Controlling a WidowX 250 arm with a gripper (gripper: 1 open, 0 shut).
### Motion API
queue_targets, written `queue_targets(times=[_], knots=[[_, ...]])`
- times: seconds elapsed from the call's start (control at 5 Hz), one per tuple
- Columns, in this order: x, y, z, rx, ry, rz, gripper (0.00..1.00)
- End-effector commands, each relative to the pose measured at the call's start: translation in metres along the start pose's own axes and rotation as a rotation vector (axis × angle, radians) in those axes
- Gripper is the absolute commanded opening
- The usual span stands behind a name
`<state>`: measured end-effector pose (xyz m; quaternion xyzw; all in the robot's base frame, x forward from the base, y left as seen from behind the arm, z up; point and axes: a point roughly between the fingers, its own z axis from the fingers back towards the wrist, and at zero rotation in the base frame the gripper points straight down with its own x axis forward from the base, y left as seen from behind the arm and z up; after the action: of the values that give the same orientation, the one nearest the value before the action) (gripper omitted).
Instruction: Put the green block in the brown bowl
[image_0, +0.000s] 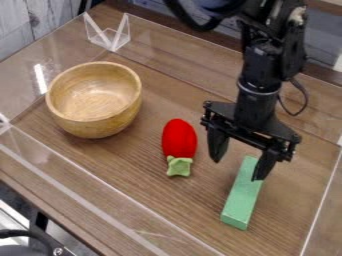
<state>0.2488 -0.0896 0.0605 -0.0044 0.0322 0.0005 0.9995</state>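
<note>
From my remote seat I see the black end effector (246, 158) pointing straight down with its two fingers spread wide, gripping nothing. One finger (218, 146) hangs on the side toward the red toy, the other (269, 164) toward the worktop's right edge, and the upper end of the green block (246, 193) sits just below and between them; I cannot tell whether the fingertips touch it or the surface. The mint-green bar lies flat on the wooden worktop (120, 190) near the front right corner, its long axis running from the front edge back toward the arm, tilted slightly to the right. Just to its left, apart from it, lies the red strawberry-like toy (178, 142) with its pale green stem end turned toward the front edge. The brown bowl (94, 98) stands upright well apart from the block, toward the left edge and nearer the back, and its wooden inside with visible grain holds nothing. A low clear plastic wall (80, 178) runs along the worktop's front and left sides, and a small folded clear plastic piece (108, 33) stands at the back edge behind the bowl.
</note>
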Motion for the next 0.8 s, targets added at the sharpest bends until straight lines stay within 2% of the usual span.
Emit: queue_targets(times=[0.0, 0.2, 0.4, 0.6], knots=[[0.008, -0.017, 0.03, -0.019, -0.103, -0.044, 1.0], [0.004, -0.025, 0.031, -0.017, -0.116, -0.04, 1.0], [0.005, -0.024, 0.026, -0.012, -0.12, -0.024, 1.0], [0.011, -0.024, 0.017, -0.004, -0.117, -0.05, 0.0]])
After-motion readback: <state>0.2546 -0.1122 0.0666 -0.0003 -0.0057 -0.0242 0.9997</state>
